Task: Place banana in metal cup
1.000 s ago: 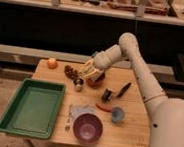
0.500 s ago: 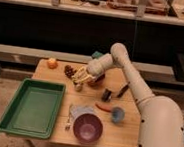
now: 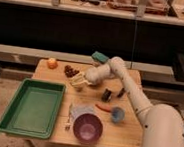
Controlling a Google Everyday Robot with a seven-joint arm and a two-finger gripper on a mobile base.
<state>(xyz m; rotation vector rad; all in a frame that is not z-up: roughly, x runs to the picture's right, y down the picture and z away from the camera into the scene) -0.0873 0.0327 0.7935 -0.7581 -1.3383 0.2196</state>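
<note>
Fingers clenched on the pale banana [image 3: 77, 80]. The gripper [image 3: 80, 83] sits low over the wooden table [image 3: 123, 135], just right of a dark red fruit cluster [image 3: 70, 71] and left of the dark holder [image 3: 106, 94].

From where I stand, the robot is nearly all one colour, a smooth off-white with no sharp edges. Its trunk [image 3: 166, 135] is a broad, rounded shell, swelling like a shoulder where the arm [image 3: 130, 89] leaves it. The arm is a run of thick tubular sections with bulbous, ball-like joints; a faint darker seam seems to mark where one section meets the next, though I can't be sure in this dim light. Behind the arm sits a flat teal-green object [image 3: 99, 56], not part of the robot. The gripper [image 3: 79, 81] is a paler cream, small and blunt, low over the middle of the wooden table [image 3: 52, 75].
</note>
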